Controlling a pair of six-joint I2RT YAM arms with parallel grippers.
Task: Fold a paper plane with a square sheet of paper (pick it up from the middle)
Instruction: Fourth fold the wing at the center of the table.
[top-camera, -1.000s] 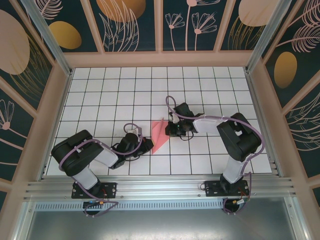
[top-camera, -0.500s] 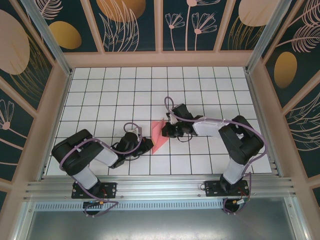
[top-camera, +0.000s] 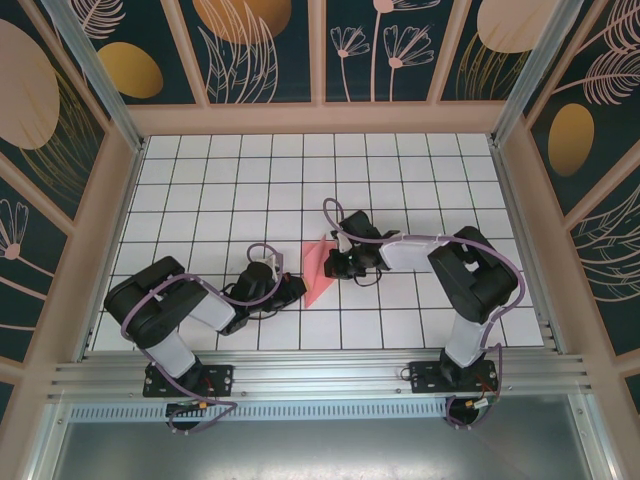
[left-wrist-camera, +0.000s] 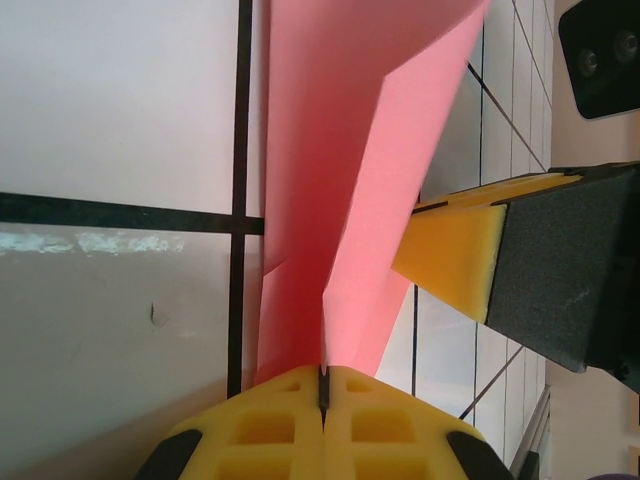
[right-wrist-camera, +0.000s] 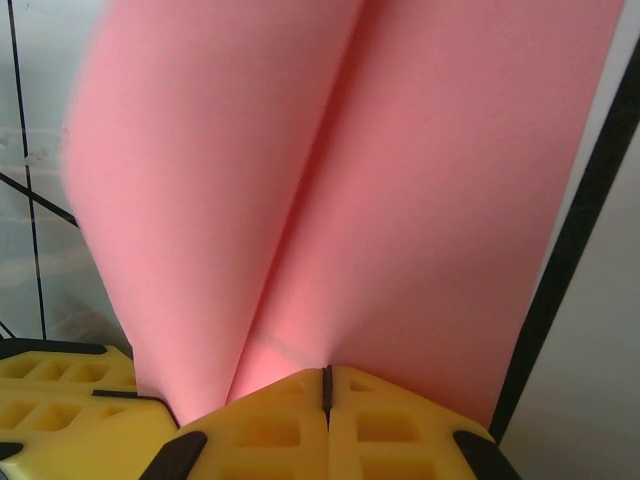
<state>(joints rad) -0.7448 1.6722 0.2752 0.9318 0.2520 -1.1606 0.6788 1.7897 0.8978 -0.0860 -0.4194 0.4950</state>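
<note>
At the near edge of the white, black-gridded counter (top-camera: 220, 180), two arms rise from their bases and bend inward toward the middle. The left arm folds low on itself, forearm lying rightward. Its hand (top-camera: 293, 290) is clenched on the lower left edge of the salmon-pink paper plane (top-camera: 318, 272), and the left wrist camera shows the crease running into the seam of its shut yellow fingertips (left-wrist-camera: 280, 430). The right arm bends at a raised elbow and stretches leftward. Its hand (top-camera: 328, 264) is clenched at the plane's right edge, about midway along. Whether paper lies between those fingers cannot be told: the right wrist view shows blurred pink paper reaching down to the closed tips. From the left wrist, one of the right hand's yellow pads (left-wrist-camera: 450, 260) sits against the raised right flap. The plane lies as a narrow dart, and both hands hide part of its outline. Beyond stand dark wall panels (top-camera: 260, 50) painted with leaves and flowers.
</note>
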